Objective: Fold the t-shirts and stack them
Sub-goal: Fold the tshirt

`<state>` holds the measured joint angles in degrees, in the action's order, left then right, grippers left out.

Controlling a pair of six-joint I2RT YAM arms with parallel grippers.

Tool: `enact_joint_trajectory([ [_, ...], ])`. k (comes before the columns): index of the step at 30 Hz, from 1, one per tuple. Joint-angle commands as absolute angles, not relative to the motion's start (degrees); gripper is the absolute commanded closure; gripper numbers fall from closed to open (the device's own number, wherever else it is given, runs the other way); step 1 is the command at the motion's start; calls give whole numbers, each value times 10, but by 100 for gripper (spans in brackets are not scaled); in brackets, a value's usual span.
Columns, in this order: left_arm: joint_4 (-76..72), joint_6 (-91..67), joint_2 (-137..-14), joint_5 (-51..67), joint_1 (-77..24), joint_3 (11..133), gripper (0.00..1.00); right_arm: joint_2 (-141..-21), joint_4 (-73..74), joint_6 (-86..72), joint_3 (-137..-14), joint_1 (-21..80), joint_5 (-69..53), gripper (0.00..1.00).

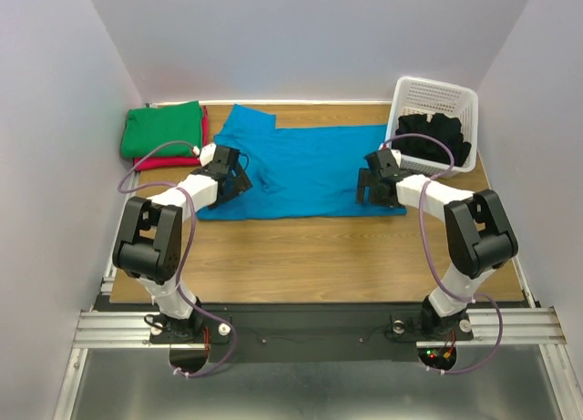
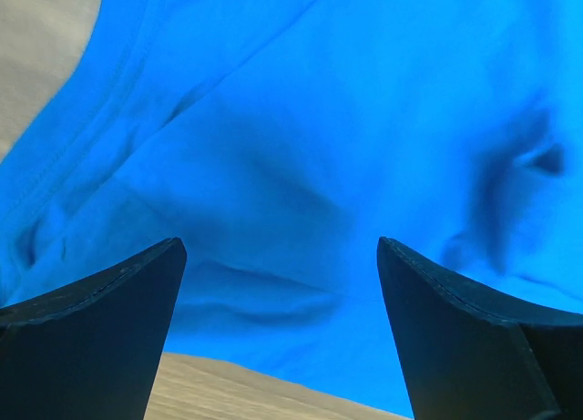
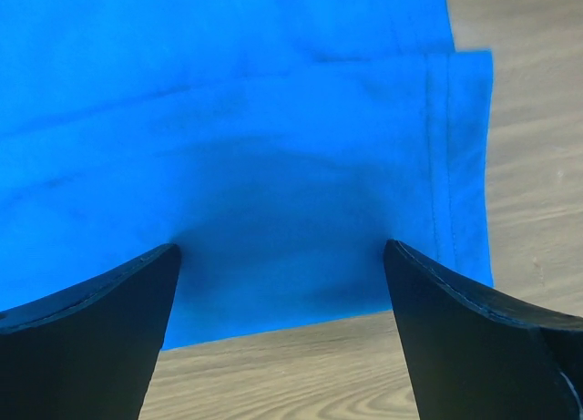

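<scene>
A plain white-walled booth encloses a wooden tabletop (image 1: 310,256).

From the top camera, the turquoise t-shirt (image 1: 305,169) lies flat in the middle, nearer the far edge. Its long axis runs left to right, parallel to that edge, with the neck and a sleeve towards the left and the hem towards the right. A folded green t-shirt (image 1: 164,128) sits on a red-pink t-shirt (image 1: 206,124) in the far left corner. Black t-shirts (image 1: 433,133) fill a white basket (image 1: 435,94) in the far right corner. The left pincer (image 1: 232,179) hangs over the neck end and the right pincer (image 1: 375,185) over the hem end.

In the left wrist view, the fingers stand wide apart with nothing between them. Rumpled cloth lies below, and its near edge is just ahead of bare wood.

In the right wrist view, the fingers are also wide and empty. They straddle the near corner by the stitched hem, where two layers seem to lie offset.

The likely slip is a pinch that catches only the upper layer, so the shirt would unfold when lifted. Uneven lifting by the two arms would skew the fold, and the wrinkles at the neck end could bunch under a finger.
</scene>
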<state>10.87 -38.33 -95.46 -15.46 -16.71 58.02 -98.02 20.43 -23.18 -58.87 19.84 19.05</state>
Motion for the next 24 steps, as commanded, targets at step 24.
enact_joint_trajectory([
  [24, 236, -550, -608, -92, -162, 276, 1, -595, 256, -422, -257, 198, 71, 0],
])
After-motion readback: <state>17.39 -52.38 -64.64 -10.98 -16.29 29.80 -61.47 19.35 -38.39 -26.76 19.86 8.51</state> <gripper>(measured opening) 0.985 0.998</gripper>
